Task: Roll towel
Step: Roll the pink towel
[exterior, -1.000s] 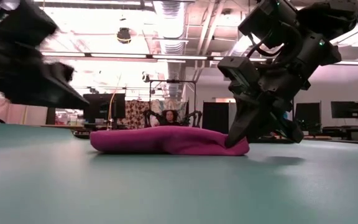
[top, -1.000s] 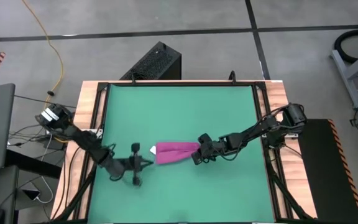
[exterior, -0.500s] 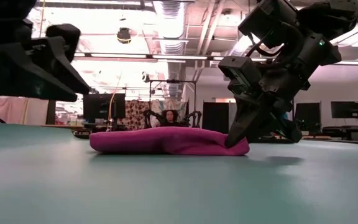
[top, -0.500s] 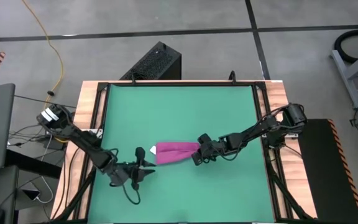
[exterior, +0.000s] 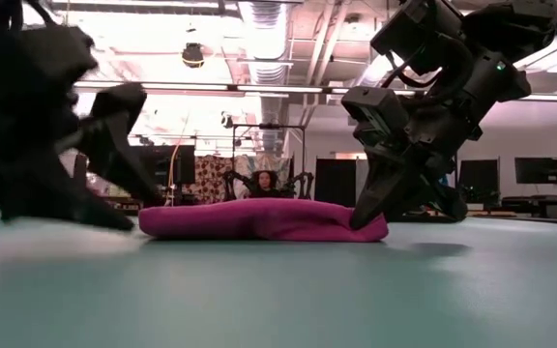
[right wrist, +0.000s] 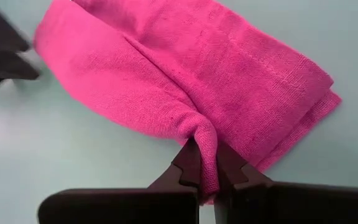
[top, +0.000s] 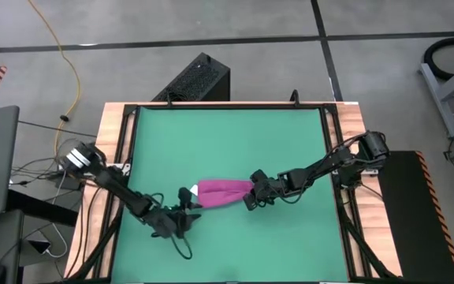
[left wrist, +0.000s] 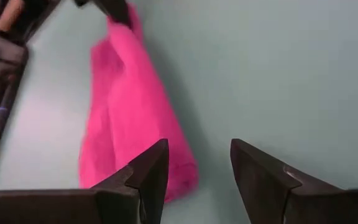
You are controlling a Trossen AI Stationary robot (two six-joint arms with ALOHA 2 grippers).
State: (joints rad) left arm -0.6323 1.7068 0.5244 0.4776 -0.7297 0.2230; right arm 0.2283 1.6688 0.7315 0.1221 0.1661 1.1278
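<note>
While my right hand (right wrist: 205, 180) pinches a fold at one end of the towel (top: 224, 192), the towel lies bunched and folded near the middle of the tabletop (top: 235, 142). My left hand (left wrist: 194, 165) hovers at the opposite end, fingers apart, holding nothing. To roll well, I judge I should set those fingers over the free edge, close squarely, and turn evenly toward the right hand, keeping the cloth taut.
</note>
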